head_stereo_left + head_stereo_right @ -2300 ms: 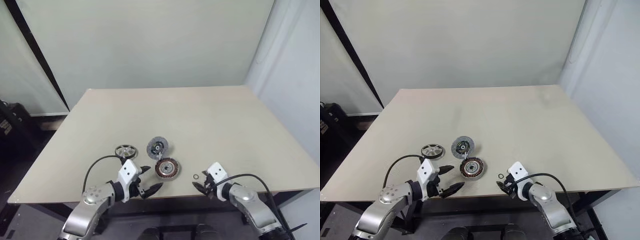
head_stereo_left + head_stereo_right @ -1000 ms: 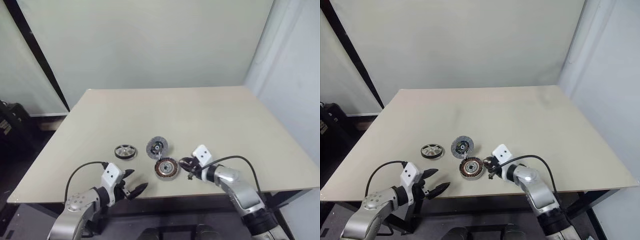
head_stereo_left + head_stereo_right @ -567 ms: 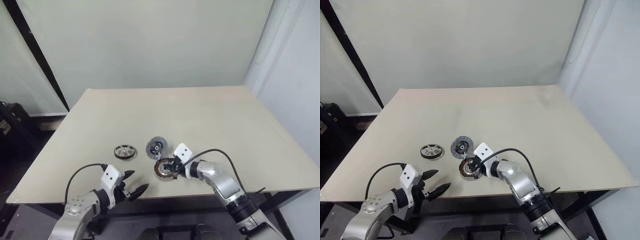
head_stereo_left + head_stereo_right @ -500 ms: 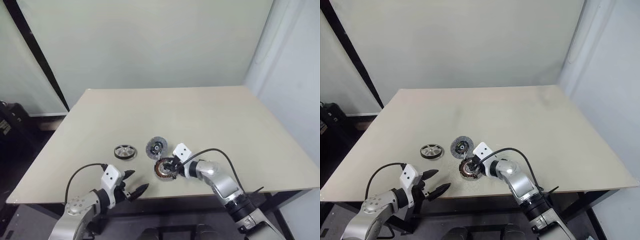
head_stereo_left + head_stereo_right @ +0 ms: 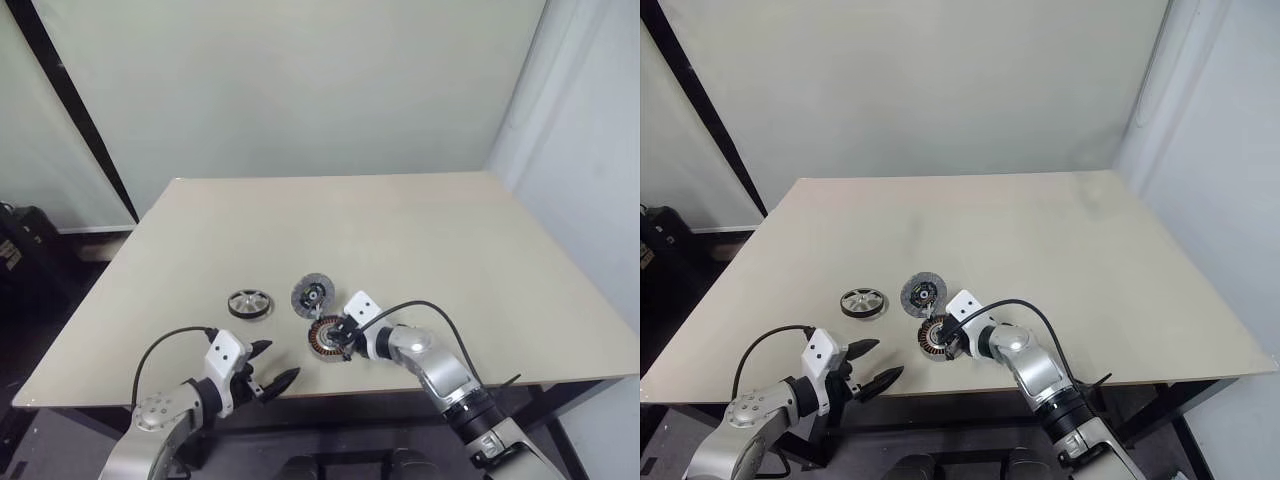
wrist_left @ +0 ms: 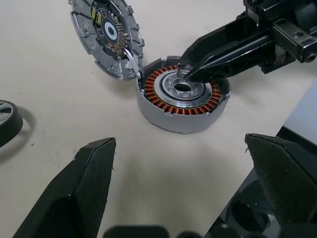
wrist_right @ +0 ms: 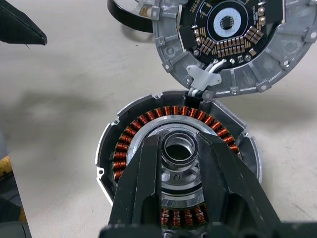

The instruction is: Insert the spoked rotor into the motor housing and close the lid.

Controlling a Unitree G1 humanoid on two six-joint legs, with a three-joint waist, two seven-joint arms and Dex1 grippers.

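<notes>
**Right pincer holds small ring over housing centre**

The bench (image 5: 420, 250) is a pale, bare slab with the parts gathered near its front edge.

The housing (image 6: 182, 94) lies flat on the bench, open face up, its axis vertical; coppery windings ring a silvery centre with a bore in the middle.

The lid (image 6: 106, 35) leans tilted at the housing's far side, its lower edge touching the housing rim where thin wires join the two. Its inner face, with a dark round board and a row of coppery contacts, is turned up toward the camera.

The rotor (image 5: 249, 302) lies flat on the bench to the left of the lid, apart from both lid and housing, hub up.

The left pincer (image 5: 266, 378) hovers near the bench's front edge, left of the housing and apart from it, fingers spread wide and holding nothing, pointing forward and right toward the parts.

The right pincer (image 7: 179, 151) reaches in from the right and angles down over the housing centre. Its fingers are clenched on a small metal ring (image 7: 178, 149), held just above the central bore, the ring's hole facing up.
</notes>
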